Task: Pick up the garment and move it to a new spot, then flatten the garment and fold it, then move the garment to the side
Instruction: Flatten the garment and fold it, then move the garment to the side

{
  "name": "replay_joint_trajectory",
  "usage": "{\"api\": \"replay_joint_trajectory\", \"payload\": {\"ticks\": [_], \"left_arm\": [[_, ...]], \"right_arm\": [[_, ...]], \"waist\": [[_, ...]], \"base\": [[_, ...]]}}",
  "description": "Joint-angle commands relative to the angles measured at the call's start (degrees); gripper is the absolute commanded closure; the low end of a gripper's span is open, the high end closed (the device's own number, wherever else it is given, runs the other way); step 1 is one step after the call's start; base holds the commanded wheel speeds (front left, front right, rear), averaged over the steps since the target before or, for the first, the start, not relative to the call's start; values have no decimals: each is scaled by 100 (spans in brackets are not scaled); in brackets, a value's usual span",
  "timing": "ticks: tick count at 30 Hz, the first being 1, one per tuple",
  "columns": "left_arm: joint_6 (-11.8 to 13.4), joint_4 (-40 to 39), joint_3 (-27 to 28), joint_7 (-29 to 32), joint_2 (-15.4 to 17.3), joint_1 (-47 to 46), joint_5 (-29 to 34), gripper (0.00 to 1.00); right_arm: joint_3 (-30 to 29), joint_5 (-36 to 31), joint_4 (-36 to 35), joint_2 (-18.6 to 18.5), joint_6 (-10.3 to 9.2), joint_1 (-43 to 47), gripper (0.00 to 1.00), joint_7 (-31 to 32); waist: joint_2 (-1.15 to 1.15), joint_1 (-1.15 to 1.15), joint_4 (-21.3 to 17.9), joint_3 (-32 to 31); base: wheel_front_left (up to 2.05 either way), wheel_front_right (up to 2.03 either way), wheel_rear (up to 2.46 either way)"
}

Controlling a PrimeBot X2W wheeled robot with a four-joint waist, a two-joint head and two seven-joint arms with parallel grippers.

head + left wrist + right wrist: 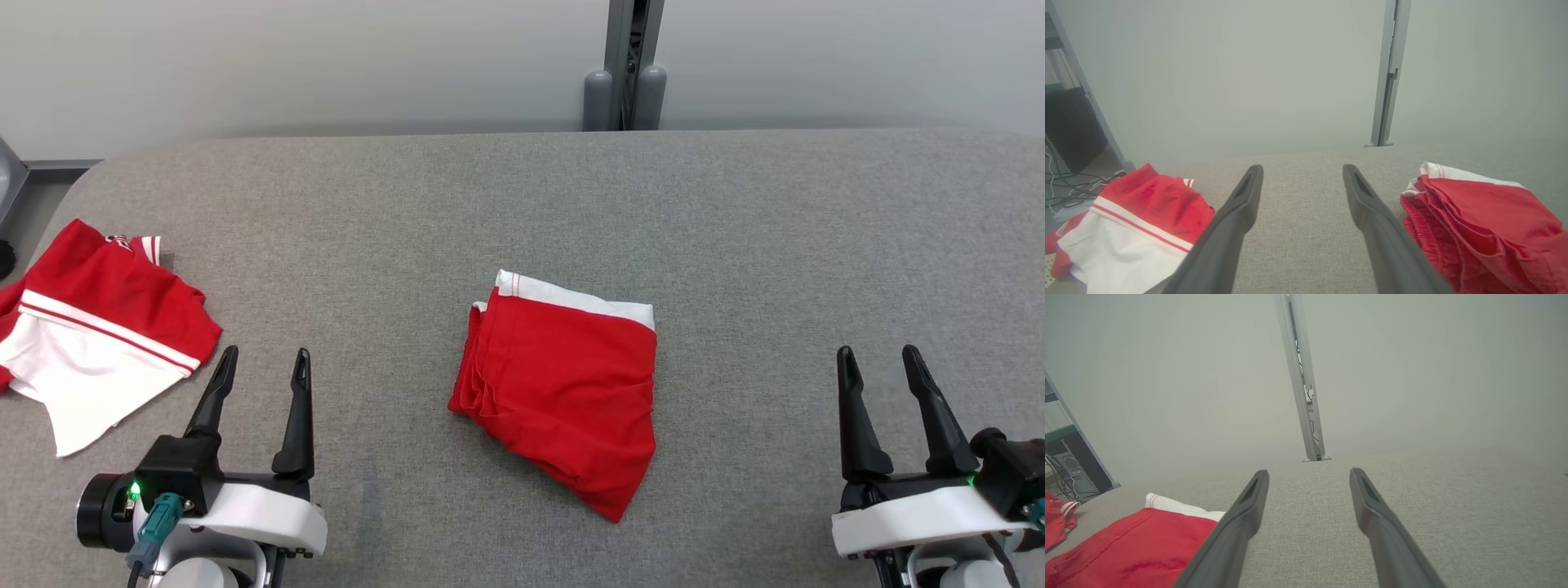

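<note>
Between the left gripper [267, 354] and right gripper [877, 352], both spread wide and empty, lies the folded garment [563, 392].

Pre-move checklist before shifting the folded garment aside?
1. left pincer open, empty: ok.
2. right pincer open, empty: ok.
3. garment folded, lying mid table: ok.
4. Both pincers apart from garment: ok.
5. Left side free for set-down: not ok, second garment lies there.
6. Fold will hold when lifted: cannot tell.
</note>
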Motion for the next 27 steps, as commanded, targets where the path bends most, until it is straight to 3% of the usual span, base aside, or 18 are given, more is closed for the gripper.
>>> {"api": "replay_joint_trajectory", "payload": {"ticks": [1,17,27], "left_arm": [[22,-5,29,-18,21,51,-32,0],[82,-54,-49,7,31,30,-68,0],[-11,31,-220,-37,-121,-224,-85,0]], "right_arm": [[-18,-15,27,-3,4,50,0,-11],[-64,-130,134,41,4,155,0,93],[104,-536,-8,-77,4,102,0,790]], "waist": [[0,0,-5,-38],[0,0,107,-139],[0,0,590,66]], "base": [[0,0,0],[0,0,0],[0,0,0]]}}
